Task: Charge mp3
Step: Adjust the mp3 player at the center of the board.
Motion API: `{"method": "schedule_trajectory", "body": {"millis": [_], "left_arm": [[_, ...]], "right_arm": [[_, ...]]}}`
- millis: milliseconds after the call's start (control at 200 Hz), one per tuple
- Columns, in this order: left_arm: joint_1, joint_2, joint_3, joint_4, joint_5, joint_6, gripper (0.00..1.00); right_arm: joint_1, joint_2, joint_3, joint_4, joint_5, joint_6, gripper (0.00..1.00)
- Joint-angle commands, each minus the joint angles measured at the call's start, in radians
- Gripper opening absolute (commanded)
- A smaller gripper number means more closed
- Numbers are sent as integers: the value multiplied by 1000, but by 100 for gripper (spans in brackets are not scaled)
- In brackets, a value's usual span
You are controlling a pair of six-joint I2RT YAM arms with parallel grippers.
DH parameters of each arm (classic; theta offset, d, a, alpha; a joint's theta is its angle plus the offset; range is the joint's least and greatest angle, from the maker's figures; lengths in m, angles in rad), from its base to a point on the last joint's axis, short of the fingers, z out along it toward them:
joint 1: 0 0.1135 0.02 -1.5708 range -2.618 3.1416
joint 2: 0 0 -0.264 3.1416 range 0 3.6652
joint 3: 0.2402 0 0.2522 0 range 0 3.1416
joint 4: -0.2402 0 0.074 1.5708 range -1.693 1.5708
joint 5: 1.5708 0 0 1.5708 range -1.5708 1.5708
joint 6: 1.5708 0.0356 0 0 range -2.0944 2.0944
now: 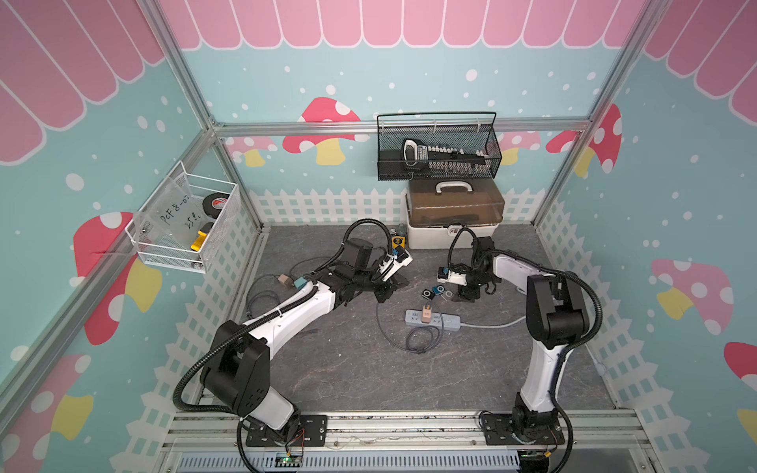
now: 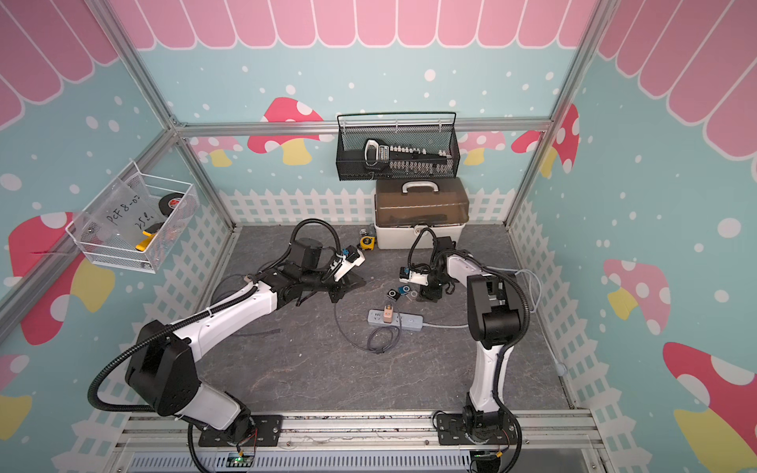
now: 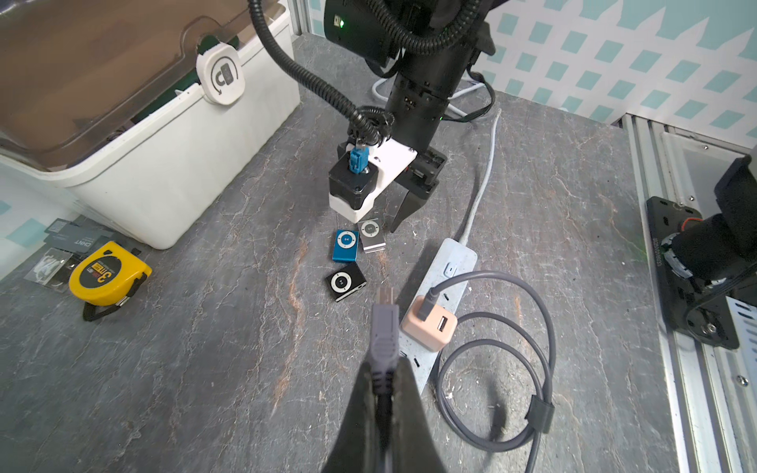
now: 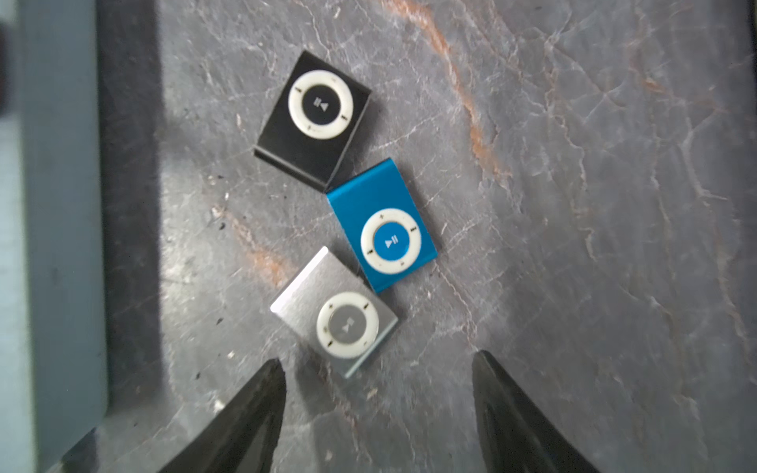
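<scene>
The left fingers point(image 3: 409, 403) are pressed together on the grey cable plug point(image 3: 385, 323), pinching it at its rear, where the cable enters. Their lower part runs out of the left wrist frame. The plug hangs above the table point(image 3: 205, 368), pointing toward the black mp3 player point(image 3: 345, 281) and clear of it. The cable point(image 3: 540, 409) loops back in a tied coil to the pink charger point(image 3: 430, 327), which sits in the power strip point(image 3: 450, 262). The strip's near end is hidden behind the fingers and plug.

Three players lie flat on the table in a loose row: the black one, the blue mp3 player point(image 4: 383, 229) and the silver mp3 player point(image 4: 336, 315). The blue one lies close against both neighbours; whether they touch is hard to tell.

The right fingers point(image 4: 254, 422) are spread wide with nothing between them, their tips just short of the silver player. Whether they touch the table cannot be told. In the left wrist view only one of them shows; the other is hidden behind the white camera mount point(image 3: 393, 159).

In both top views the players are small specks beside the right wrist, and the plug cannot be made out under the left arm. A blurred grey-blue block point(image 4: 61, 204) is cut off at the edge of the right wrist view, too soft to identify.
</scene>
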Motion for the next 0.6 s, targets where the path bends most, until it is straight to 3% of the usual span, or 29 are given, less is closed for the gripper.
{"method": "schedule_trajectory", "body": {"millis": [0, 370, 595], "left_arm": [[12, 15, 29, -20, 2, 27, 0], [24, 29, 34, -20, 20, 68, 0], [29, 23, 27, -20, 31, 76, 0]], "right_arm": [[12, 40, 50, -62, -10, -24, 72], [41, 93, 130, -203, -53, -96, 73], [57, 129, 164, -252, -11, -31, 67]]}}
